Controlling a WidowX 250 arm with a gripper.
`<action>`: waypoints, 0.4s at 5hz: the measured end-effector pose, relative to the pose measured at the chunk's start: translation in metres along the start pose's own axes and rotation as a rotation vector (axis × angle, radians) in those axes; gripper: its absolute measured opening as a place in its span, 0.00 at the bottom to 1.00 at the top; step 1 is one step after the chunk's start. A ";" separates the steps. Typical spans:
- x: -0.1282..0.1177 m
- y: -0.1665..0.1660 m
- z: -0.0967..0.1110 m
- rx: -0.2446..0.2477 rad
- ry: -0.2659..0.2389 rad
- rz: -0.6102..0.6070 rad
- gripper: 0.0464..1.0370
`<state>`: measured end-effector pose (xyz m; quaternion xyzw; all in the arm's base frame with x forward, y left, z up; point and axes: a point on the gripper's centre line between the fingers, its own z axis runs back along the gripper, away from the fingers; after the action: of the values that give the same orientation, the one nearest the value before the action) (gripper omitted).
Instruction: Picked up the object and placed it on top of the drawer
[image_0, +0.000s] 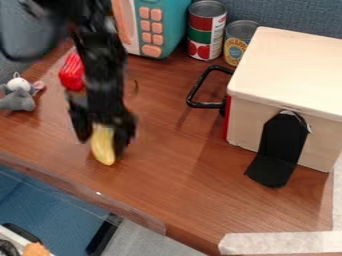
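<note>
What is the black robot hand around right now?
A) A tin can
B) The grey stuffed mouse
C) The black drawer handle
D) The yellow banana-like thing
D: the hand hangs over the table with its two sides around the yellow banana-like thing, whose lower end sticks out below.

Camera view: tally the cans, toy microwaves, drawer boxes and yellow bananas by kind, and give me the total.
Cans: 2 (red-labelled can, yellow-labelled can)
Toy microwave: 1
Drawer box: 1
Yellow banana: 1
Total: 5
</note>
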<state>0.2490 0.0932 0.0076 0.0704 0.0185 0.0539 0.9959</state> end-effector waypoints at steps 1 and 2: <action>0.006 -0.001 -0.002 0.031 -0.006 -0.006 0.91; 0.002 -0.007 -0.002 0.012 -0.025 0.008 0.64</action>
<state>0.2519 0.0869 0.0046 0.0770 0.0060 0.0569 0.9954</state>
